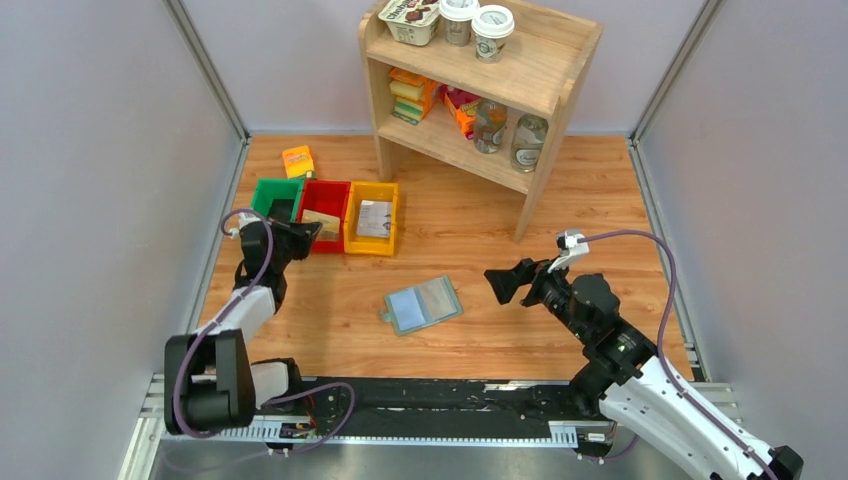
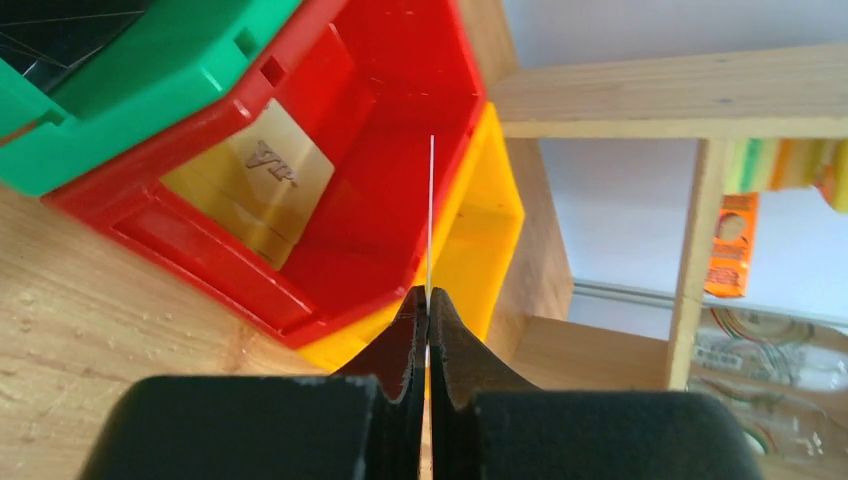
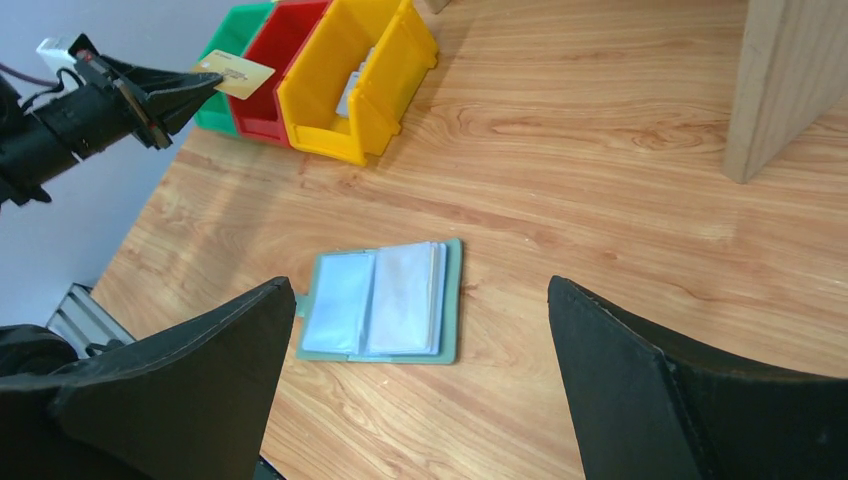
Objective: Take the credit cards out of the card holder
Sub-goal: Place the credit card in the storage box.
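Observation:
The card holder (image 1: 423,304) lies open on the table, blue-grey pockets up, and shows again in the right wrist view (image 3: 380,300). My right gripper (image 1: 505,282) hovers just right of it, open and holding nothing (image 3: 420,287). My left gripper (image 1: 308,233) is shut on a gold credit card (image 3: 237,76) over the red bin (image 1: 322,200). In the left wrist view that card (image 2: 431,210) appears edge-on as a thin line rising from the shut gripper (image 2: 428,300). Another gold card (image 2: 265,175) lies inside the red bin (image 2: 390,150). A grey card (image 1: 375,218) lies in the yellow bin (image 1: 372,245).
A green bin (image 1: 272,190) sits left of the red one. An orange packet (image 1: 298,160) lies behind the bins. A wooden shelf (image 1: 480,90) with cups, jars and packets stands at the back. Grey walls close in left and right.

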Tool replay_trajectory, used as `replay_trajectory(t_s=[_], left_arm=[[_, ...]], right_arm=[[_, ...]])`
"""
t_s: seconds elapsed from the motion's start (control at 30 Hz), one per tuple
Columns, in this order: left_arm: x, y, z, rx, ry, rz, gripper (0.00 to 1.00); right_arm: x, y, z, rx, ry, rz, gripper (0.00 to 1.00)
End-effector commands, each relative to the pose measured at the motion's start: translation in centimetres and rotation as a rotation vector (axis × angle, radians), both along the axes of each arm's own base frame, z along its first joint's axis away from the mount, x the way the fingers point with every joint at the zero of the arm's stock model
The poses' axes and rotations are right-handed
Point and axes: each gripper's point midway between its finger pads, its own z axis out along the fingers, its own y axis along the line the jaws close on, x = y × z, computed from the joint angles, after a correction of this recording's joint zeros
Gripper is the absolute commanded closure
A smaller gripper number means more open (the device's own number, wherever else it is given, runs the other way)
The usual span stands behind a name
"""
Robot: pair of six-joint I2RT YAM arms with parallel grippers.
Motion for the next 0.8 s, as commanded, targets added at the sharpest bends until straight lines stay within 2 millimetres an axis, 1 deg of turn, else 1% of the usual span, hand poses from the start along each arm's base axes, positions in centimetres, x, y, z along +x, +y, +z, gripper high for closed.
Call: replay_trajectory(t_s=[0.0, 0.07, 0.1, 0.13, 0.17, 0.2, 0.23, 0.27, 0.3, 0.33, 0.37, 0.5, 0.53, 0.57, 0.6, 0.63, 0.67, 0.7, 0.77], left_arm=[[2.6, 0.4, 0.0, -0.045, 0.049, 0.004, 1.00], [3.6, 0.8, -0.4, -0.067, 0.057, 0.024, 1.00], [4.3, 1.0, 0.0, -0.064, 0.050, 0.031, 1.00], [4.5, 1.2, -0.9, -0.060, 0.088, 0.037, 1.00], [5.3, 1.4, -0.4, -0.044, 0.084, 0.034, 1.00], [5.4, 1.5, -1.5, -0.041, 0.131, 0.029, 1.00], [6.1, 1.5, -1.6, -0.030, 0.143, 0.020, 1.00], [6.3, 1.5, -2.0, -0.031, 0.165, 0.013, 0.99], [7.0, 1.4, -2.1, -0.031, 0.176, 0.002, 0.98], [7.0, 1.4, -2.6, -0.032, 0.198, -0.004, 0.97], [7.6, 1.3, -2.9, -0.032, 0.208, -0.016, 0.96], [8.1, 1.1, -4.7, -0.062, 0.283, -0.020, 0.93], [8.0, 1.1, -5.1, -0.066, 0.306, -0.020, 0.92], [8.2, 1.1, -5.1, -0.064, 0.309, -0.021, 0.89], [8.0, 1.1, -5.4, -0.064, 0.328, -0.020, 0.87], [8.1, 1.3, -5.3, -0.055, 0.331, -0.015, 0.82], [7.7, 1.4, -5.6, -0.049, 0.355, -0.013, 0.80], [7.5, 1.5, -5.6, -0.043, 0.365, -0.003, 0.76], [7.1, 1.7, -5.5, -0.029, 0.380, 0.003, 0.70]], right_arm=[[0.4, -0.9, 2.3, -0.053, -0.083, -0.019, 0.00], [0.3, -1.1, 2.4, -0.064, -0.094, -0.018, 0.00], [0.2, -1.2, 2.5, -0.065, -0.098, -0.018, 0.00], [0.2, -1.2, 2.4, -0.067, -0.099, -0.019, 0.00], [0.1, -1.3, 2.4, -0.068, -0.100, -0.019, 0.00], [0.1, -1.4, 2.4, -0.067, -0.101, -0.022, 0.00], [0.0, -1.4, 2.4, -0.066, -0.100, -0.022, 0.00], [0.0, -1.5, 2.3, -0.070, -0.101, -0.023, 0.00], [0.0, -1.5, 2.3, -0.070, -0.101, -0.023, 0.00], [0.0, -1.5, 2.3, -0.073, -0.101, -0.022, 0.00], [0.0, -1.5, 2.4, -0.070, -0.103, -0.023, 0.00], [-0.1, -1.5, 2.5, -0.069, -0.101, -0.018, 0.00], [-0.1, -1.5, 2.6, -0.067, -0.101, -0.020, 0.00], [-0.1, -1.6, 2.7, -0.070, -0.105, -0.020, 0.00], [-0.2, -1.6, 2.8, -0.067, -0.106, -0.020, 0.00], [-0.2, -1.7, 2.9, -0.069, -0.106, -0.021, 0.00], [-0.3, -1.7, 3.0, -0.069, -0.108, -0.021, 0.00], [-0.3, -1.7, 3.0, -0.070, -0.108, -0.023, 0.00], [-0.4, -1.9, 3.2, -0.066, -0.113, -0.025, 0.00]])
